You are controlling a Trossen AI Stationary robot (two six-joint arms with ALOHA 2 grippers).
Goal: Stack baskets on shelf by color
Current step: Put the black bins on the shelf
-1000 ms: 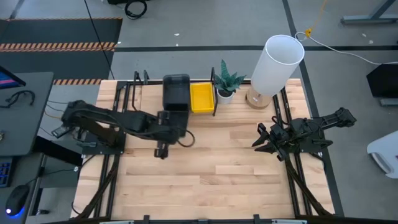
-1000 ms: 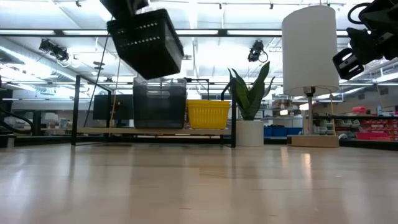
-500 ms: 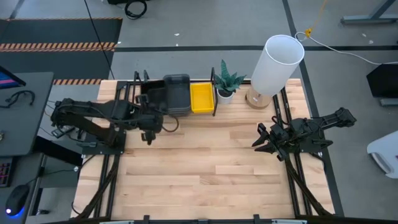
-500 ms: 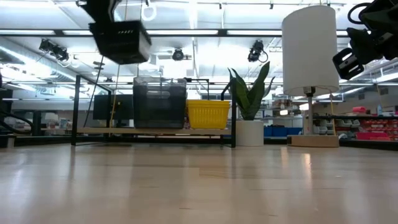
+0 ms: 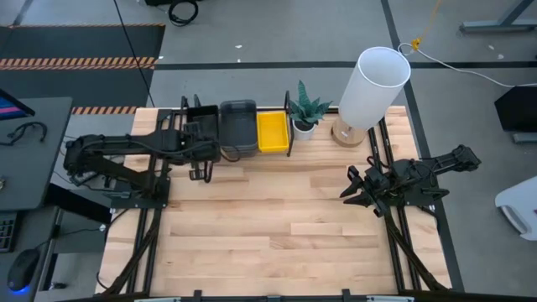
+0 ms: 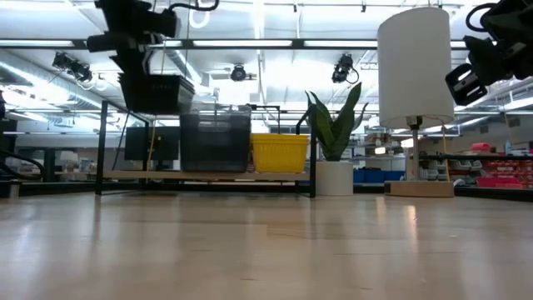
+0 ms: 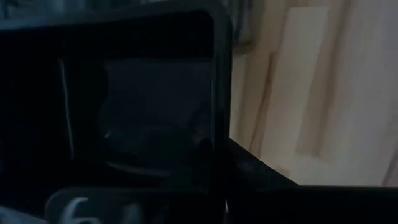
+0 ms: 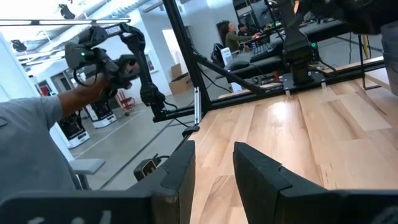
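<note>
My left gripper (image 5: 201, 148) is shut on a black basket (image 6: 158, 92), which hangs over the left part of the shelf (image 6: 133, 176); the basket also shows in the high view (image 5: 201, 124) and fills the left wrist view (image 7: 143, 106). A dark grey basket stack (image 6: 215, 142) and a yellow basket (image 6: 279, 152) rest by their bottoms on the shelf board, right of the held basket. My right gripper (image 5: 359, 190) is open and empty above the table's right side, far from the baskets. My left gripper holds the black basket by its upper rim (image 7: 217, 118), coming from above (image 6: 137, 46). The basket hangs below the fingers, roughly level and clear of the shelf board. The darkness of the wrist view hides how the fingers sit on the rim.
A white pot with a green plant (image 5: 306, 113) and a tall white lamp (image 5: 373, 84) stand at the far edge, right of the shelf. Black shelf posts (image 6: 103, 146) frame the board. The near wooden tabletop (image 5: 277, 235) is bare. A person (image 8: 37, 143) shows beyond the table.
My left gripper has carried the black basket toward the table's far left, from in front of the grey stack to the shelf's left part, and down a little. The basket has turned from tilted to roughly level.
</note>
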